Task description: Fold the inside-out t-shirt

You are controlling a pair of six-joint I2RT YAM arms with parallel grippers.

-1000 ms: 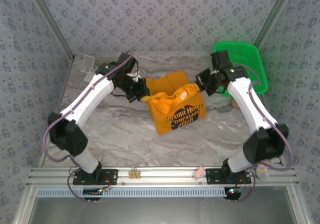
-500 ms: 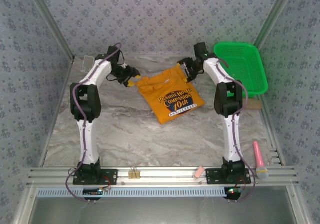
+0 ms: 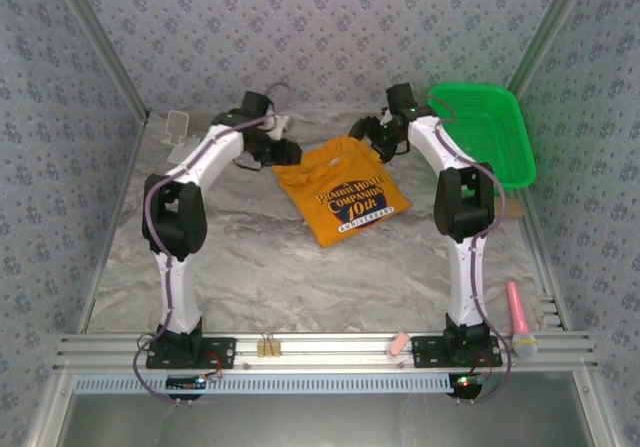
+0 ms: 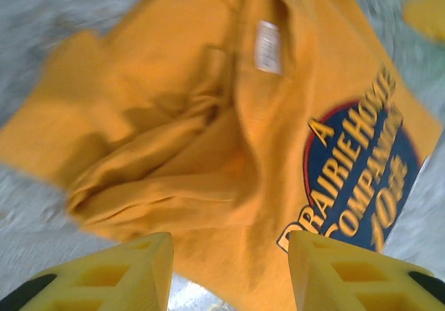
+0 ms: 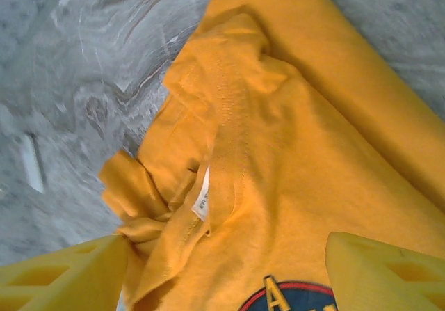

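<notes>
T-shirt (image 3: 340, 192): orange, rumpled, lying flat at upper centre of the top view. Dark-and-white print (image 3: 350, 199) faces up; white neck tag (image 4: 268, 45) shows at the bunched collar. Left gripper (image 4: 229, 241) and right gripper (image 5: 226, 245): jaws spread, empty, above the shirt.

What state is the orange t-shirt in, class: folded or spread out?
Folded, roughly: the t-shirt lies compact, print up, layers bunched beside its tag.
</notes>
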